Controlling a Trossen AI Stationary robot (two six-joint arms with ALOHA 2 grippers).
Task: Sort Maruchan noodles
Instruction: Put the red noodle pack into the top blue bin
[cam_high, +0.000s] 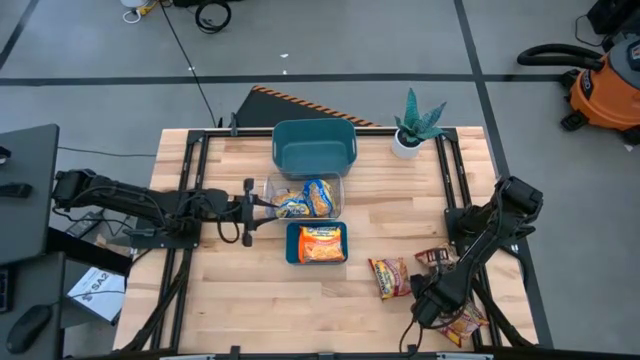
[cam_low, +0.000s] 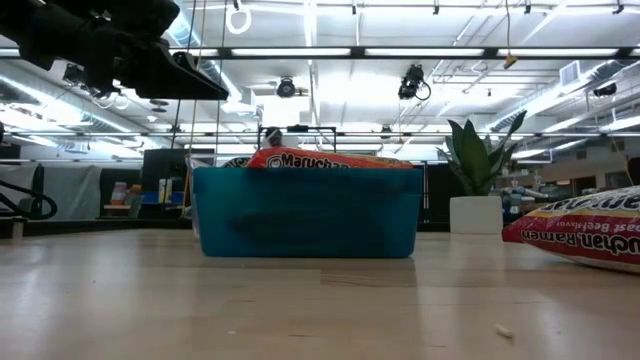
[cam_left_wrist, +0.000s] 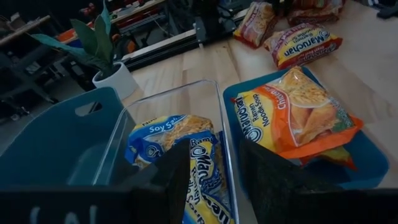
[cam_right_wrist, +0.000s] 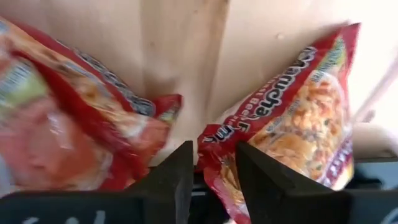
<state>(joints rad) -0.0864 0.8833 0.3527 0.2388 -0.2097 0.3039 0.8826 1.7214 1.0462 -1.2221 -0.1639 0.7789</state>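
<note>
Three bins sit mid-table on the pale wooden planks: a deep teal plastic tub (cam_high: 314, 146) at the far side, a clear plastic bin (cam_high: 303, 196) just nearer, and a shallow blue tray (cam_high: 292, 243) nearest. The teal tub looks bare inside from above. The clear bin holds two crinkly yellow-and-blue noodle packets (cam_high: 306, 199), glossy and flat, lying side by side. The blue tray holds orange noodle packets (cam_high: 322, 243); one shows clearly on top, and an edge of another seems to peek from beneath it in the left wrist view.

Loose on the wood to the right lie dark red packets: one red packet (cam_high: 389, 276) with a yellow-orange picture lies just right of the blue tray, a second red packet (cam_high: 433, 258) lies beyond it, and a third red packet (cam_high: 463, 323) lies at the near right, partly under the right arm.

The left gripper (cam_high: 262, 208) hovers at the left rim of the clear bin, its two dark fingers partly open and empty. The right gripper (cam_right_wrist: 212, 165) is down over the near-right packets, fingers partly apart; the crumpled end of the third red packet sits between them, but I cannot tell whether they grip it.

A small spiky green plant in a round white pot (cam_high: 408, 142) stands at the far right.
</note>
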